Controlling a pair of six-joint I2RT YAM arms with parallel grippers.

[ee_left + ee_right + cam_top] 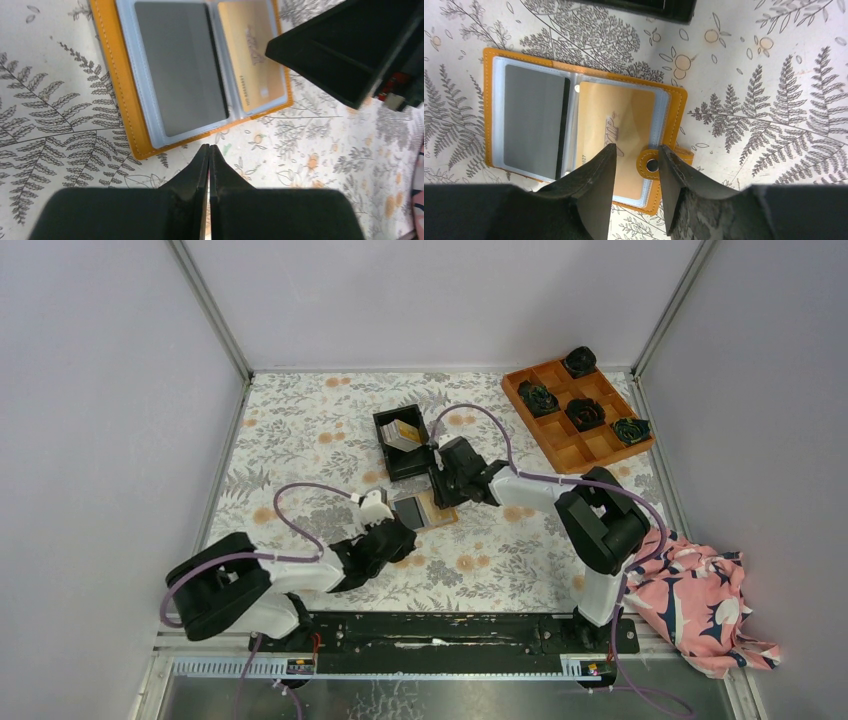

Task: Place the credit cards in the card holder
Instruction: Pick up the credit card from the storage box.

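Card holder [420, 510] lies open and flat around the middle of the tabletop [300, 420], blue pockets up; I see it in both wrist views [125, 100] [674, 115]. A grey card [182, 67] sits in one pocket, blank face, no writing; a tan card [616, 125] sits in the other, with a slanted embossed word that looks like "VIP" and a row of digits along one edge too small to read.

Left pincer [209, 147] is on the holder's near side, fingers pressed tip to tip, nothing between them. Right pincer [636, 150] is parted and has hold of nothing; the holder's snap tab [651, 165] shows in the gap, contact I cannot tell.

Black bin [405, 440] is just beyond the holder toward the far edge; more credit cards [405, 433] stand in it, no print legible. Orange tray [575, 415] at the far right corner; pink cloth [700, 600] by the right edge.
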